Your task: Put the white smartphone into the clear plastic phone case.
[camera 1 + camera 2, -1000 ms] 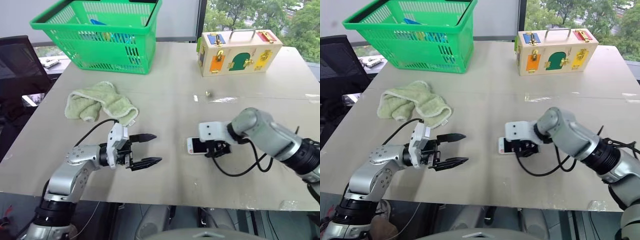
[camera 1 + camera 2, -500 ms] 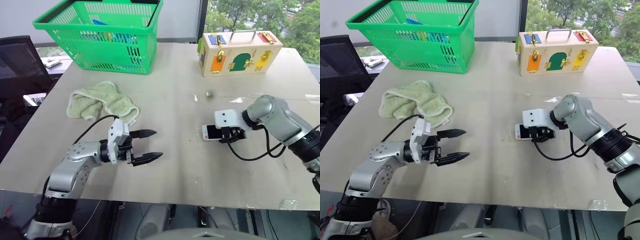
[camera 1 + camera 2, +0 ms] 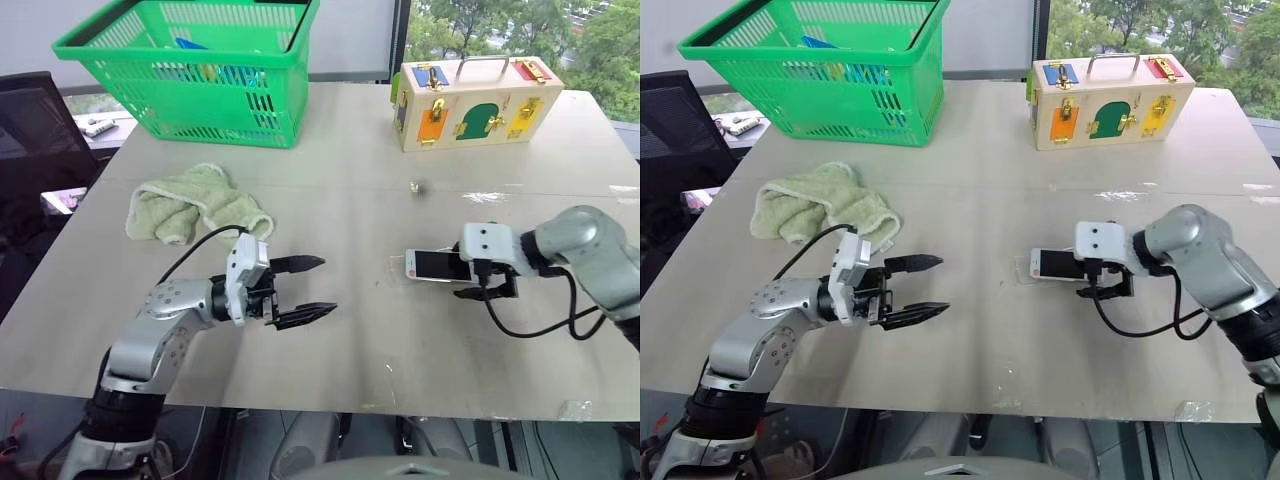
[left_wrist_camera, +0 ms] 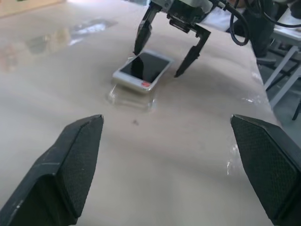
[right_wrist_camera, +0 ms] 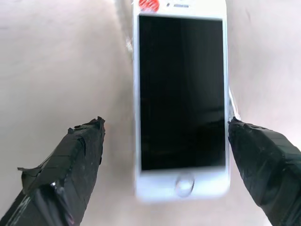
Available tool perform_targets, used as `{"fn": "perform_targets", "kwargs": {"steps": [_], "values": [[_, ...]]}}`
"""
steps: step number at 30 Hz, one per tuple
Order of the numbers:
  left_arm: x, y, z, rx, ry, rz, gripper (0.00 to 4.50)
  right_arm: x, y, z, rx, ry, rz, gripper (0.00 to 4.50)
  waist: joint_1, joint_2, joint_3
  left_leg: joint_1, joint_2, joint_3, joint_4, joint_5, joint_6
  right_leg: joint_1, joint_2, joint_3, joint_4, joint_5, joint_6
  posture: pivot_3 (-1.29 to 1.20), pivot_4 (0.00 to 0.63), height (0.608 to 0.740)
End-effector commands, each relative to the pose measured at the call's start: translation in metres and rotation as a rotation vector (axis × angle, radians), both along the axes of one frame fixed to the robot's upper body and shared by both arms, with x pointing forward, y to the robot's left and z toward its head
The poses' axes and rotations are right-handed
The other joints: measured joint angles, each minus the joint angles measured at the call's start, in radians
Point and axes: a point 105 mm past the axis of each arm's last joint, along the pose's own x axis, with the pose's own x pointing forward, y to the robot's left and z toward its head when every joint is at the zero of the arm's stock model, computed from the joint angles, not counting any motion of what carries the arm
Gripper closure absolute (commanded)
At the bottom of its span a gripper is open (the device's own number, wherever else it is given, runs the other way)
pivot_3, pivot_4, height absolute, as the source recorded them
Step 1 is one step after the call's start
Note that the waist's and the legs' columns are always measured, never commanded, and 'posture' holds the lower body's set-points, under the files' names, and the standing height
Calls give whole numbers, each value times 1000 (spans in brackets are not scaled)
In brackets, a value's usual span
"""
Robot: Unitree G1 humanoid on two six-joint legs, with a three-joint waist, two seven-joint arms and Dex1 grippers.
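Right tool (image 3: 1108, 287) is spread wide, holding nothing, fingers straddling the white smartphone (image 3: 1053, 264). Phone lies screen-up on the table (image 3: 980, 200), between the tool's open tips. The clear plastic phone case (image 4: 128, 96) peeks out past the phone's far end, so the phone looks partly over it, not seated. Left tool (image 3: 304, 291) is spread too and empty, well apart, pointing toward the phone. Step in hand: seating. Next move likely needs squaring the phone to the shell, then pressing down.
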Motion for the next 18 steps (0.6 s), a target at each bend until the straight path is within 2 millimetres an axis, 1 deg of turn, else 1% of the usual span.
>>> {"fn": "perform_targets", "kwargs": {"steps": [1, 4, 6, 8, 9, 11, 12, 13, 14, 15, 16, 17, 18], "values": [[2, -7, 4, -1, -20, -43, 0, 0, -2, 15, 51, -68, -7, 13, -2, 0, 0, 0, 0, 0, 0, 0, 0, 0, 0, 0, 0, 0, 0, 0, 150, 740], [10, -14, 0, 46, -33, -63, 0, 5, 4, 33, 174, -111, -69, 13, -4, 0, 0, 0, 0, 1, 0, 0, 0, -1, 0, 1, 2, 0, 0, 0, 150, 740], [16, -21, 1, 40, -30, -49, 0, 4, 9, 40, 260, -91, -96, 13, -1, 1, 0, 0, 0, 1, 0, 0, 0, -1, 0, 1, 2, 0, 0, 0, 150, 740], [19, -25, -1, 46, -23, -39, 0, 4, 11, 40, 291, -105, -123, 539, 0, 0, 0, 0, 0, 0, 0, 0, 0, 0, 0, 1, 1, 0, 0, 0, 150, 740], [19, -27, -3, 55, -24, -39, 0, 4, 13, 40, 310, -107, -137, 925, -1, 0, 0, 0, 0, 0, 0, 0, 0, 0, 0, 1, 1, 0, 0, 0, 150, 740], [19, -31, -8, 76, -15, -41, 528, -1, 20, 42, 356, -108, -152, 1691, -1, 0, 0, 0, 0, 1, 0, 2, 2, -1, 0, 1, 0, 0, 0, 0, 150, 740], [20, -33, -11, 88, -9, -37, 823, -1, 21, 43, 372, -119, -175, 2245, 0, 0, 0, 0, 0, 1, 0, 2, 2, -1, 0, 1, 0, 0, 0, 0, 150, 740], [21, -33, -13, 96, -6, -33, 1271, -1, 22, 43, 381, -127, -191, 2729, 0, 0, 0, -1, 0, 0, -1, 2, 2, -1, 0, 1, 0, 0, 0, 0, 150, 740], [22, -35, -15, 104, -3, -29, 1737, 0, 18, 43, 378, -148, -222, 3241, 0, 0, 0, 0, 0, 0, -1, 2, 2, -1, 0, 1, 1, 0, 0, 0, 150, 740], [23, -40, -17, 117, -11, -32, 2189, 2, 10, 45, 376, -171, -278, 3670, 1, 0, 0, -1, 0, 0, -1, 1, 2, -1, 0, 1, 1, 0, 0, 0, 150, 740], [24, -43, -17, 126, -18, -35, 2529, 4, 5, 47, 375, -188, -314, 4051, 3, 0, 0, -1, 0, 0, -1, 1, 2, -1, 0, 1, 1, 0, 0, 0, 150, 740], [28, -50, -15, 122, -21, -31, 3071, 6, -3, 50, 358, -215, -354, 4494, 5, 0, 1, -1, 0, 0, 0, 1, 1, -1, 0, 1, 1, 0, 0, 0, 150, 740], [30, -54, -14, 118, -22, -28, 3508, 6, -8, 52, 347, -231, -377, 4500, 6, 0, 1, -1, 0, 0, 0, 1, 1, -1, 0, 1, 1, 0, 0, 0, 150, 740]]}}
